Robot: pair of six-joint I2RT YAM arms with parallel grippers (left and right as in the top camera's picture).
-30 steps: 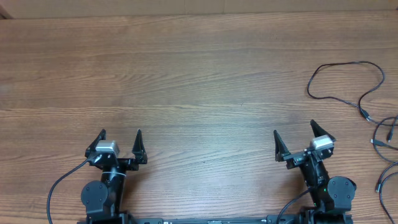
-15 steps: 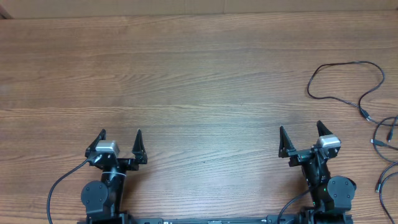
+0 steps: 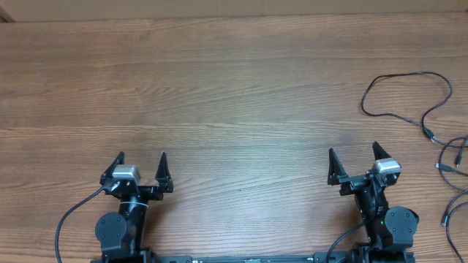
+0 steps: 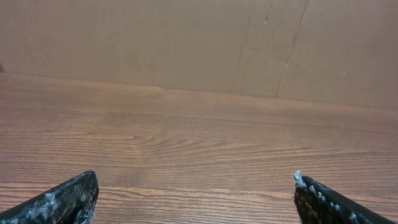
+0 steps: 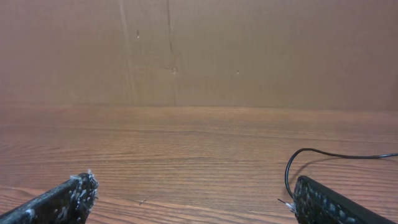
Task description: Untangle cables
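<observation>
Thin black cables lie as loose strands at the table's right side. One long cable loops from upper right down to a plug near the right edge. More strands curl at the far right edge, partly cut off. One cable also shows in the right wrist view, just beyond the right finger. My left gripper is open and empty near the front left. My right gripper is open and empty near the front right, well short of the cables. Both also show in their wrist views, the left gripper and the right gripper.
The wooden table stretches wide in front of both arms. A brown cardboard wall stands along the far edge. Thicker black arm cables run beside the arm bases at the front.
My right gripper turned slightly and shifted a little to the right between one second ago and half a second ago. Nothing moved since. The left arm and cables stayed still.
</observation>
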